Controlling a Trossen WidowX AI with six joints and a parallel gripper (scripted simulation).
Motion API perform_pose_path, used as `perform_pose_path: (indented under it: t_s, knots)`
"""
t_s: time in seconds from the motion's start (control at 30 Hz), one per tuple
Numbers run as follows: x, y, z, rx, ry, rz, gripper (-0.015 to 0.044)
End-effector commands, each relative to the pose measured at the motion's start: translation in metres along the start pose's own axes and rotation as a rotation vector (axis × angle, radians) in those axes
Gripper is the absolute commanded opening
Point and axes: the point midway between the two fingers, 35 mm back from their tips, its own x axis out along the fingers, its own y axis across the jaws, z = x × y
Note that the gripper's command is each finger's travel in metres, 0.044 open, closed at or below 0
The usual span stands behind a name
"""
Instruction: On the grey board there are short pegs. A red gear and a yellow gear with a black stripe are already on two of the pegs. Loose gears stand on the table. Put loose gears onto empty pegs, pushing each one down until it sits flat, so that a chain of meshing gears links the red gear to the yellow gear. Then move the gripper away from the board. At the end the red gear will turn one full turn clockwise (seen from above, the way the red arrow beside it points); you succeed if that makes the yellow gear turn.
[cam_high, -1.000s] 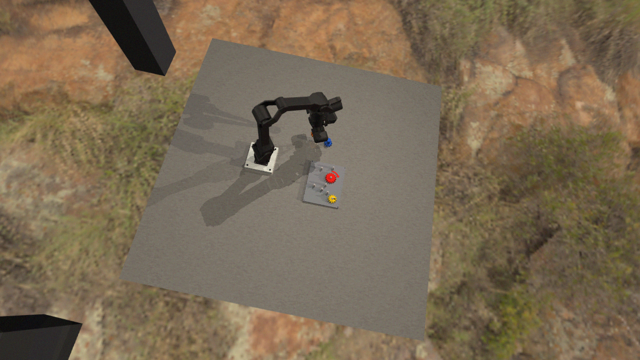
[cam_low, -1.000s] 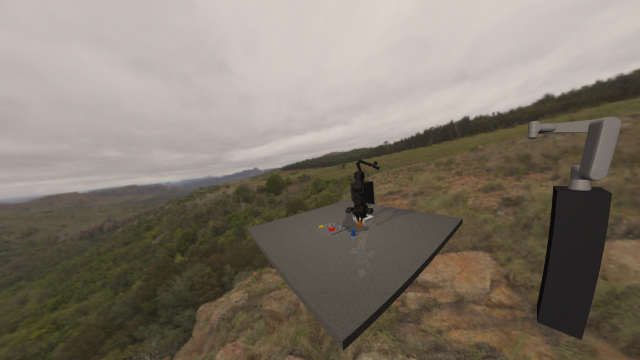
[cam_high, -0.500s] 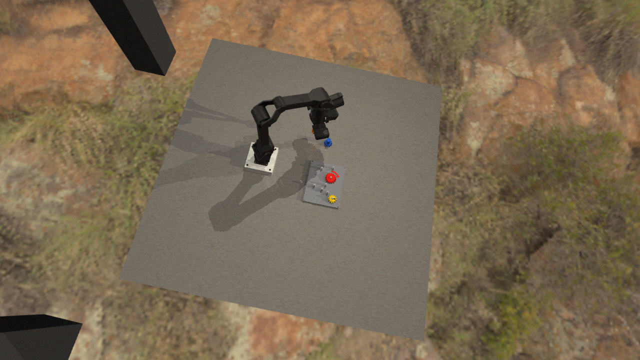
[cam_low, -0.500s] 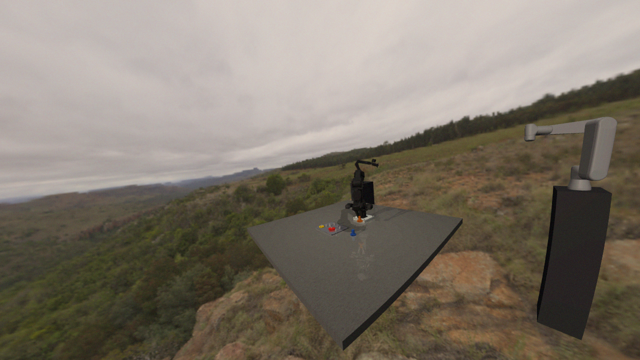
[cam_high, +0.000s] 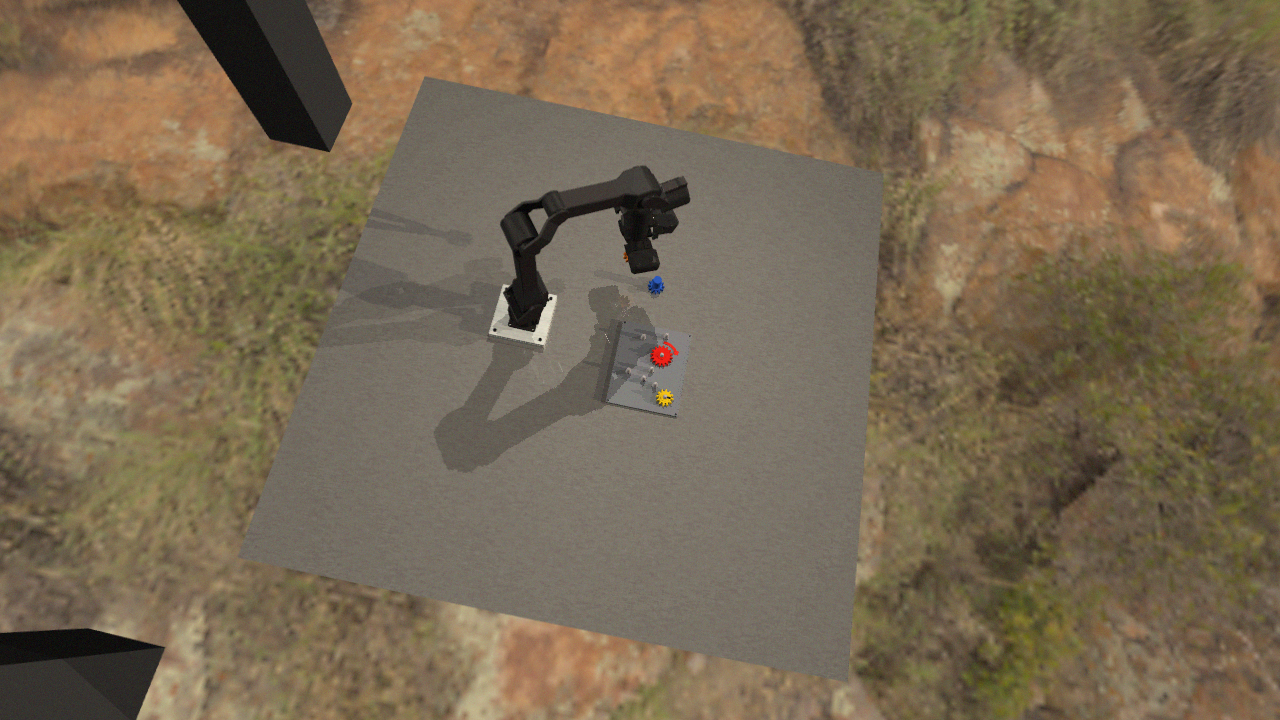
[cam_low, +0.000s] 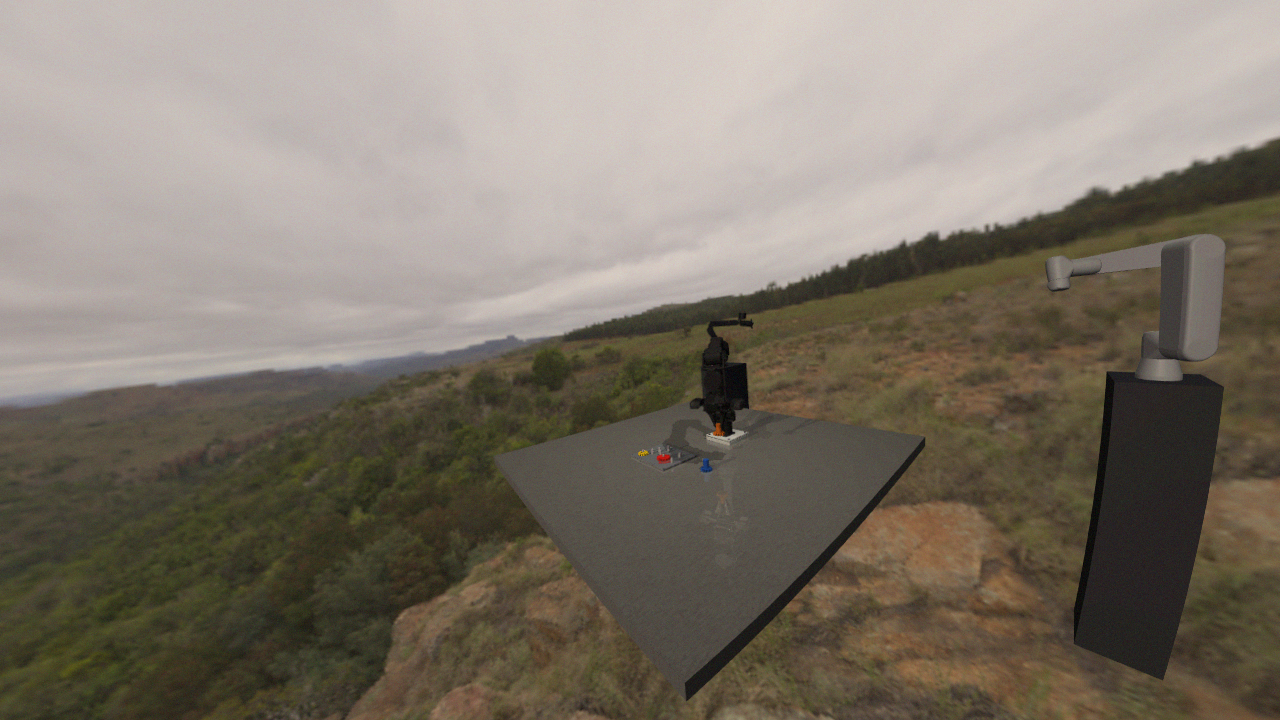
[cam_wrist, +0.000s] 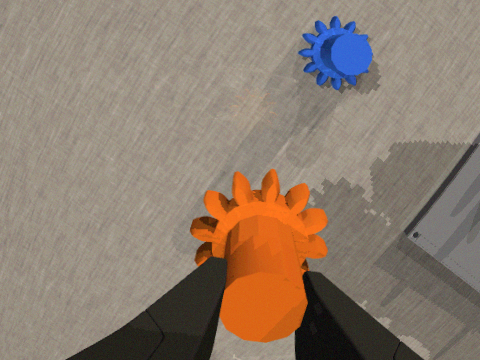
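Orange gear (cam_high: 626, 257) (cam_low: 718, 429) (cam_wrist: 262, 250), blue gear (cam_high: 656, 285) (cam_low: 706, 465) (cam_wrist: 336, 53), grey board (cam_high: 628, 394) (cam_low: 664, 467) (cam_wrist: 452, 227)

black arm bent, tool (cam_high: 627, 257) (cam_low: 718, 424) (cam_wrist: 262, 280) lowered, fingers clamped

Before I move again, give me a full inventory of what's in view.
Orange gear: one, orange, held above the table
Blue gear: one, blue, standing on the table
Board: one, grey, on the table
Red gear: one, red, on the board
Yellow gear: one, yellow, on the board
Pegs: several, greyish, on the board
Table: one, grey, underneath
Black pillars: several, black, beyond the table
Grey arm: one, grey, on a pillar
Robot arm: one, black, white base
End effector: one, black, gripping the orange gear
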Motion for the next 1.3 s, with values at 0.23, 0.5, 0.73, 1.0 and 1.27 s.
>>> perform_pose_path:
  t_s: [0.23,0.5,0.73,1.0,1.27]
  knots:
    - [-0.022,-0.002,-0.004,-0.004,0.001,-0.003,0.0000]
    - [-0.028,-0.005,-0.004,-0.004,0.002,-0.003,0.0000]
    - [-0.024,-0.019,0.003,-0.004,0.001,-0.004,0.0000]
    - [-0.018,-0.035,0.009,-0.004,0.001,-0.006,0.0000]
    - [-0.012,-0.052,0.014,-0.004,0.000,-0.007,0.0000]
